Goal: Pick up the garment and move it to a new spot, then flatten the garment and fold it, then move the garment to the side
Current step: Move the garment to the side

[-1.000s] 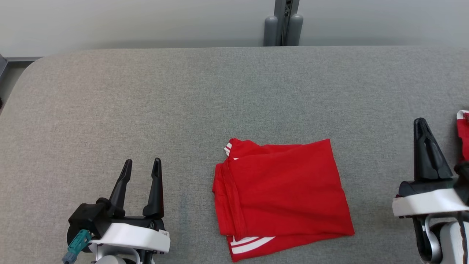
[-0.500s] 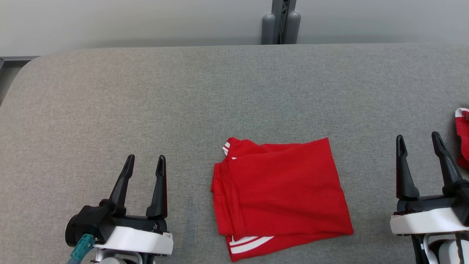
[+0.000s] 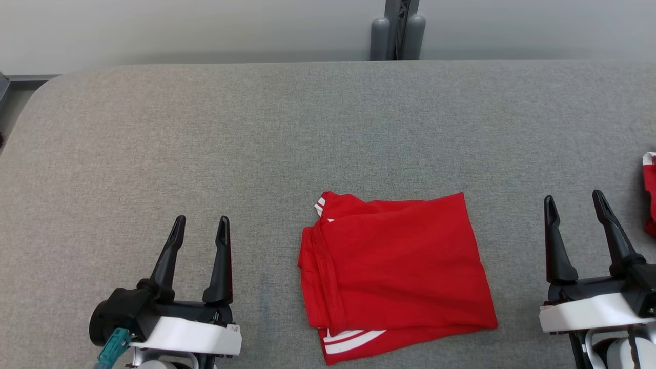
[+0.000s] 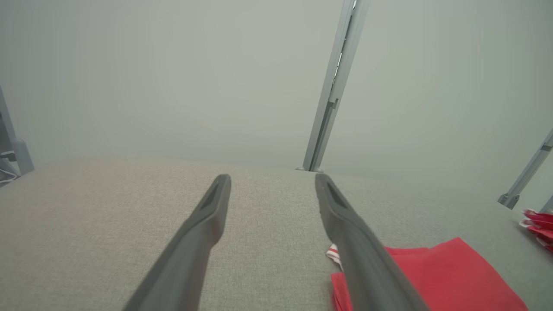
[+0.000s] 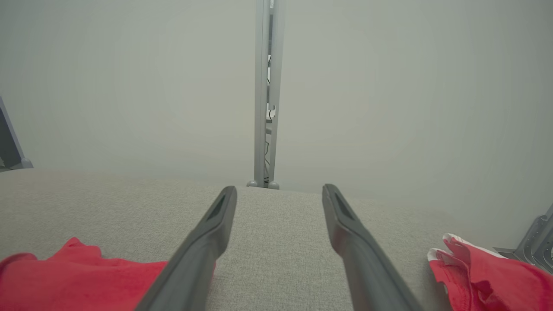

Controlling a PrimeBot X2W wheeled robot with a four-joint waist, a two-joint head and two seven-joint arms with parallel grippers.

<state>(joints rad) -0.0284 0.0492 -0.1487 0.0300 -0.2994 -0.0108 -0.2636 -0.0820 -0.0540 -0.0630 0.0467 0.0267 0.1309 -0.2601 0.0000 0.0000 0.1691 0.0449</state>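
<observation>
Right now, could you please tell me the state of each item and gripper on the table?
Folded red garment: folded, flat on the grey table.
Second red garment: crumpled, near the table's right edge.
Left gripper: open, empty.
Right gripper: open, empty, between the two garments.

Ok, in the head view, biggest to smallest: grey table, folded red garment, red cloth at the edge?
Largest: the grey fabric table.
Then the folded red garment.
Smallest: the red cloth at the right edge, partly cut off.

Right hand (image 5: pixel 278 190) spread, empty; red garment (image 5: pixel 65 280) lower left.
</observation>
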